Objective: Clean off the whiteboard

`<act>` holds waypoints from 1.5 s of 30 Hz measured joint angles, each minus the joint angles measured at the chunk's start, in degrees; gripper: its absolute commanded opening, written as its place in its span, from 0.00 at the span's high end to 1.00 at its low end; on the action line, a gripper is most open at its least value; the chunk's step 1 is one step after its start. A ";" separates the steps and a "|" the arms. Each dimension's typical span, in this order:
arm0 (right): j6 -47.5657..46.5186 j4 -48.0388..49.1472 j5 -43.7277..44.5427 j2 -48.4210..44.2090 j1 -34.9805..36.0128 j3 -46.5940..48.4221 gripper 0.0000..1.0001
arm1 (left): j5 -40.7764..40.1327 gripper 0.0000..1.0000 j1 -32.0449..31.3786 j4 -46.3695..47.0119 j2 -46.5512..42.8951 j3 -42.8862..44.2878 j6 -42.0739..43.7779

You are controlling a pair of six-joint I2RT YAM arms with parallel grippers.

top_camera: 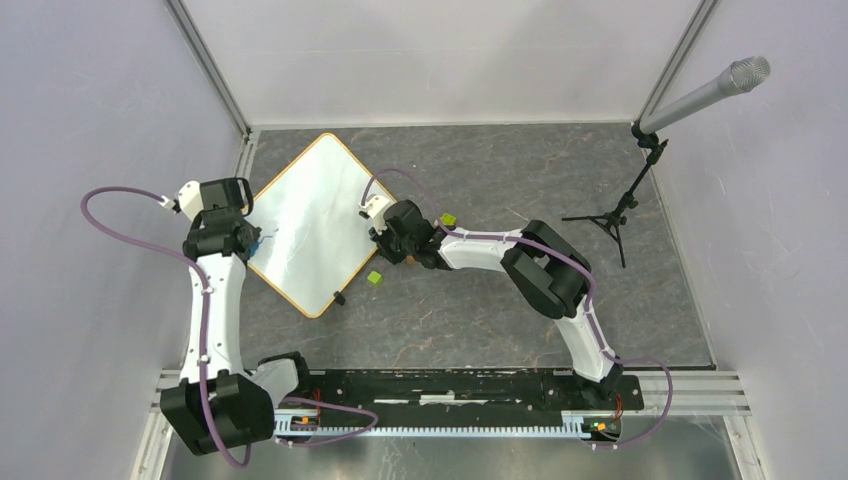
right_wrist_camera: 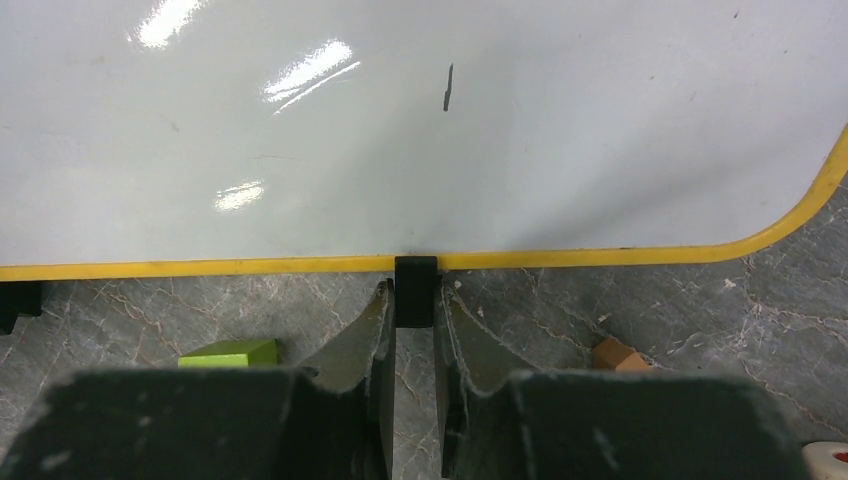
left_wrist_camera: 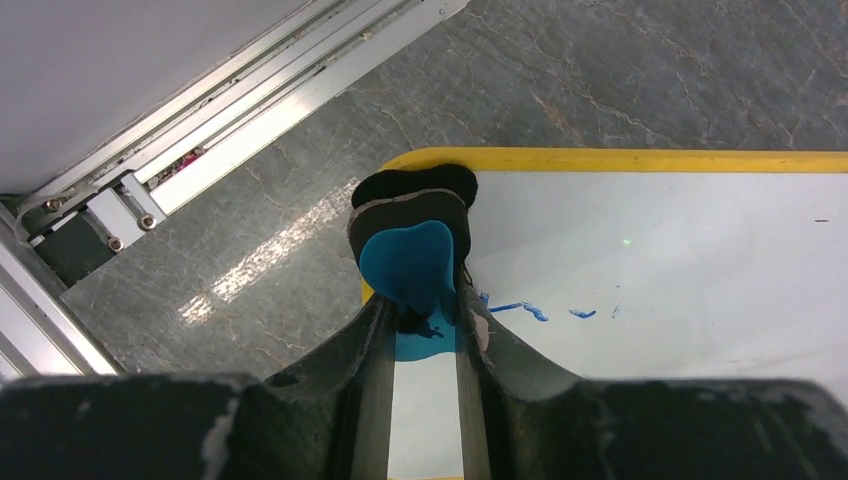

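The whiteboard (top_camera: 310,225) lies flat on the table, turned like a diamond, with a yellow-orange rim. My left gripper (top_camera: 255,243) is at its left corner, shut on a blue and black eraser (left_wrist_camera: 412,255) held above the board's corner (left_wrist_camera: 650,250). A few blue ink marks (left_wrist_camera: 520,307) lie just right of the eraser. My right gripper (top_camera: 378,232) is at the board's right edge, its fingers shut on a small black clip (right_wrist_camera: 416,290) on the rim. The board surface (right_wrist_camera: 400,130) there is white, with one short dark mark (right_wrist_camera: 448,87).
Two green blocks (top_camera: 449,219) (top_camera: 374,278) lie near the right gripper; one shows in the right wrist view (right_wrist_camera: 232,352), along with a tan block (right_wrist_camera: 615,353). A second black clip (top_camera: 339,297) sits on the board's lower edge. A microphone stand (top_camera: 640,170) stands at the back right.
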 measured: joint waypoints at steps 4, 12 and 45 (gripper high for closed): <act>0.00 -0.07 -0.15 0.02 0.00 0.09 1.00 | -0.31 0.76 -1.49 0.90 0.00 -1.03 -0.35; 0.00 -0.09 -0.28 0.07 -0.02 0.11 1.00 | -4.96 0.75 -15.61 0.15 6.86 -0.48 -3.58; 0.48 -0.04 -0.92 0.46 -0.24 0.68 1.00 | -3.23 0.78 -5.64 0.26 2.12 -2.29 -2.25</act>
